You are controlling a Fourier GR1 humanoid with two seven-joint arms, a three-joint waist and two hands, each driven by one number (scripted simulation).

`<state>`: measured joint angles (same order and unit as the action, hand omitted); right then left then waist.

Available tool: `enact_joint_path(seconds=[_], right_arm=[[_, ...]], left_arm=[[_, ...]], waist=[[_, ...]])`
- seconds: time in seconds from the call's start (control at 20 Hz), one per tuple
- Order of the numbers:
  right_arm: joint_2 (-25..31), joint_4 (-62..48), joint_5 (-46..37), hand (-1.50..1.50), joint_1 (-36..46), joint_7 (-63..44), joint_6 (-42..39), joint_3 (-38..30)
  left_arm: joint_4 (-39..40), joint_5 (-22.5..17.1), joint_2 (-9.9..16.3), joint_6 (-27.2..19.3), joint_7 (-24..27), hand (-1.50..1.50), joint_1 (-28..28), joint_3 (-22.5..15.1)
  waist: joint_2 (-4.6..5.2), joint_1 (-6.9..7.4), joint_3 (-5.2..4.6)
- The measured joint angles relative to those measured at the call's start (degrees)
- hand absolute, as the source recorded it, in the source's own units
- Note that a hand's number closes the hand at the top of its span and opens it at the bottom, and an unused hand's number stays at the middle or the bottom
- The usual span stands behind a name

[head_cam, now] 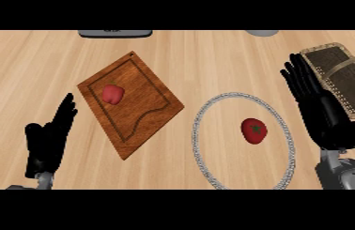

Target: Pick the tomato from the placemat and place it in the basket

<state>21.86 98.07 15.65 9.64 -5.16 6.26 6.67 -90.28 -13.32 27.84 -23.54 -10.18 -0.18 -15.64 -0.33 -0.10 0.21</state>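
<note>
A red tomato (254, 130) with a green stem lies on a round wood-coloured placemat (229, 158) edged with a silver beaded rim, at the lower right of the counter. A woven basket (335, 69) with a dark inside shows at the right edge, partly cut off. My right hand (315, 102) stands open with fingers straight, just right of the placemat and in front of the basket, not touching the tomato. My left hand (50, 137) rests open at the lower left, fingers up, away from everything.
A brown wooden cutting board (139, 111) lies tilted left of the placemat, with a red bell pepper (113, 93) on its upper part. A grey object (115, 33) sits at the far edge, and a pale round thing (262, 33) shows at the top right.
</note>
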Motion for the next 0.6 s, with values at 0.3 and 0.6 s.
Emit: enact_joint_path(seconds=[0.3,0.6], right_arm=[[-3.0,-0.1,10.6,1.5,7.5,1.6,-14.9,5.3],[-3.3,5.2,11.6,-1.5,8.4,6.8,-32.8,18.4]], left_arm=[[3.1,-2.3,-2.1,3.0,-2.5,0.0,0.7,-1.9],[3.9,-4.4,-2.7,6.3,-1.6,0.0,1.9,-2.0]], waist=[[1.18,2.82,-0.06],[0.52,2.62,0.27]])
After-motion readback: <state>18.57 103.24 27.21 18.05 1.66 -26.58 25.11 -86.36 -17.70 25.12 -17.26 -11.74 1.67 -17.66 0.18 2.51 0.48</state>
